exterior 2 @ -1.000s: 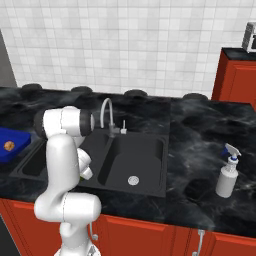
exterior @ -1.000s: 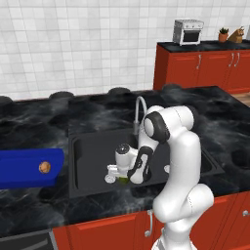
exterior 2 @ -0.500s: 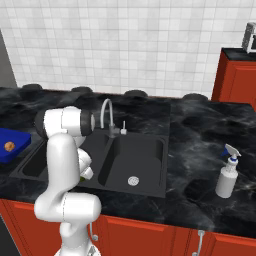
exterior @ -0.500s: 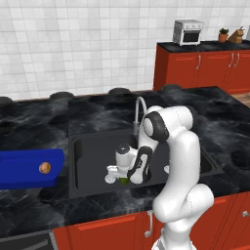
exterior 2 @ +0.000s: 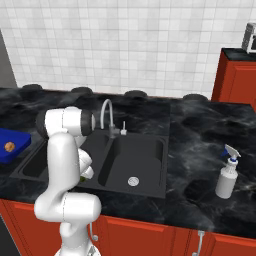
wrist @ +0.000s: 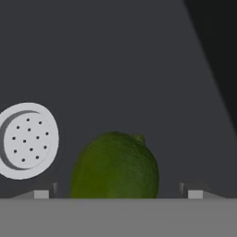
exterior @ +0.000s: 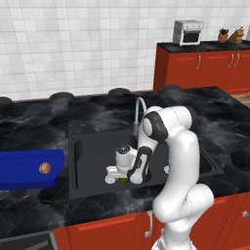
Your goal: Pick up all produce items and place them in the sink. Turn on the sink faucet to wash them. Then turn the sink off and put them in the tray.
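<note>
A dark green ball (wrist: 115,169) lies on the floor of the sink's (exterior: 93,151) left basin, beside the round silver drain (wrist: 27,140). My gripper (wrist: 117,194) is open and hangs low over it, one fingertip (wrist: 40,193) on each side of the ball, apart from it. From the left base view the gripper (exterior: 120,177) sits just above the green ball (exterior: 124,181). The tan-brown lumpy piece (exterior: 45,168) lies in the blue tray (exterior: 19,171) on the counter left of the sink. The silver gooseneck faucet (exterior: 139,110) rises behind the basins.
My arm bends down into the left basin from the front. The right basin (exterior 2: 150,150) has its own drain (exterior 2: 132,181). A spray bottle (exterior 2: 226,172) stands on the counter to the right. Red cabinets and a toaster oven (exterior: 188,31) stand at the back right.
</note>
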